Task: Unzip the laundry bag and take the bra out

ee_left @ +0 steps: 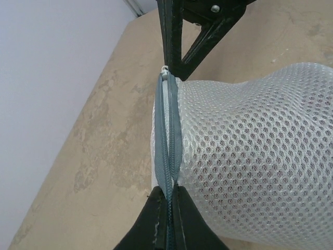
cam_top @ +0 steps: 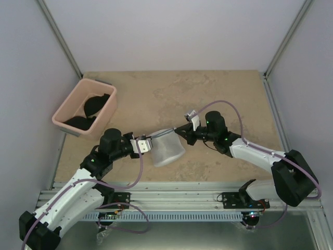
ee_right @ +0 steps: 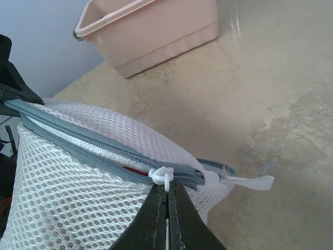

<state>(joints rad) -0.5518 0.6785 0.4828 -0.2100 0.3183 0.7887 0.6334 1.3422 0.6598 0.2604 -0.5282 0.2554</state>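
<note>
**A:** Quick, where's the laundry bag (cam_top: 169,148)?

**B:** Front-middle of the table (cam_top: 218,94), strung between the two arms. It's white mesh with a grey zipper (ee_left: 169,146) round the rim. I can't tell whether it's resting on the table or slightly lifted.

**A:** Left gripper (ee_left: 168,205)?

**B:** Jaws fully closed, pinching the zipper rim on the bag's left side. The zip tape runs straight into the fingertips.

**A:** Right gripper (ee_right: 167,200)?

**B:** Closed tight too, with no gap between the fingers. The tips are nipped on the white zipper pull (ee_right: 164,176) at the far end of the rim, opposite the left one. A white tab sticks out just past it.

**A:** Is the zip open?

**B:** The teeth look parted along the stretch between the two grippers. That's all I can see from either wrist.

**A:** And the bra (ee_right: 136,171)?

**B:** It's inside the bag. Only a thin red sliver shows beside the zipper, just left of the pull. The rest is hidden by the mesh.

**A:** Anything else?

**B:** There's a pink bin (cam_top: 108,108) at the back-left of the table, well apart from the bag, with black bras (cam_top: 96,105) lying in it.
</note>
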